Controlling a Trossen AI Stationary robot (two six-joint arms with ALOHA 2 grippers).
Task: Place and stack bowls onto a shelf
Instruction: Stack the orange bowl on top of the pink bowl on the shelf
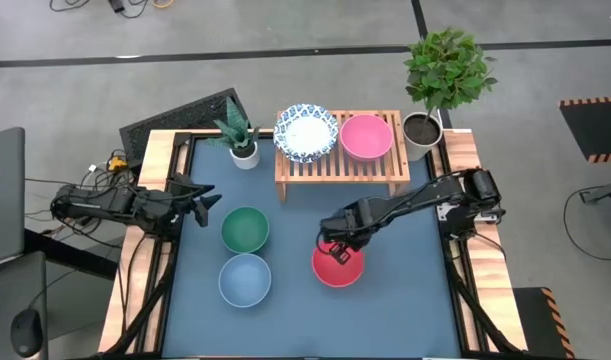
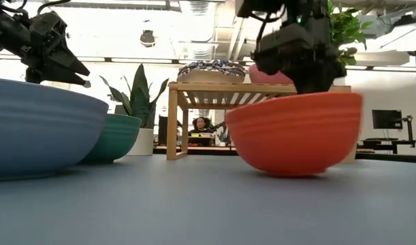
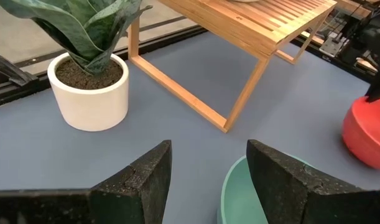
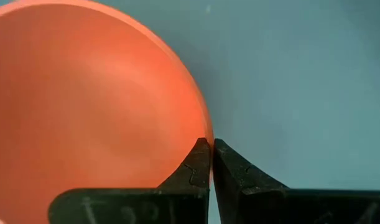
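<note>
Right gripper (image 1: 337,252) is down at the plain round red bowl (image 1: 340,268), fingers almost shut at its rim — just starting to open, holding nothing. In the low view the bowl's base sits on the blue tabletop (image 1: 405,300), in front of the low light-wood slatted shelf (image 1: 337,165).

Left gripper (image 1: 207,198) hovers near the tabletop's left edge, above and just left of the plain green bowl (image 1: 245,229) — fingers parted, holding nothing. Light blue bowl (image 1: 245,279) sits just in front of the green one, close beside it.

On the shelf: white bowl with blue-patterned rim (image 1: 306,132) on the left, plain pink bowl (image 1: 366,136) on the right, side by side.

White pot with a spiky green plant (image 1: 241,140) stands just left of the shelf; leafy potted plant (image 1: 440,85) just right of it.
</note>
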